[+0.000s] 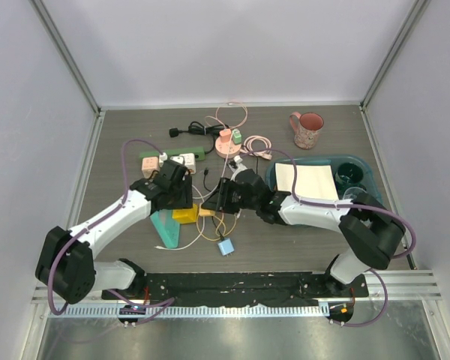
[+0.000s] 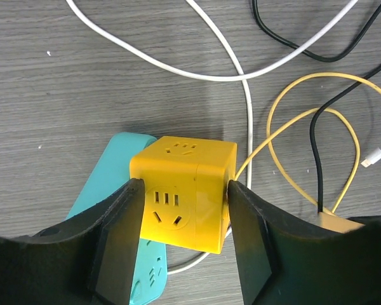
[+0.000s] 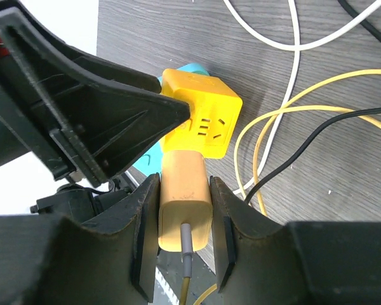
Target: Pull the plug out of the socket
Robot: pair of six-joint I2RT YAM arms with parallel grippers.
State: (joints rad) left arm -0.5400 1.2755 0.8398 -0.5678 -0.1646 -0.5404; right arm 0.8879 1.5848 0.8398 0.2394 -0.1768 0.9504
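The cube socket (image 1: 186,215) is sitting mid-counter (image 1: 322,247), resting partly on a flat power strip (image 1: 167,227) that is reaching out toward the near left. The plug (image 1: 207,211) is out of the cube, just off its right side. The left gripper (image 2: 184,187) is coming in from the left, its jaws pressing on either side of the cube. The right gripper (image 3: 184,184) is clamping the plug from the right. A small adapter (image 1: 225,247) is lying nearer, in front. A tray (image 1: 315,159) is sitting off to the right, and a mug (image 1: 307,129) is standing behind it.
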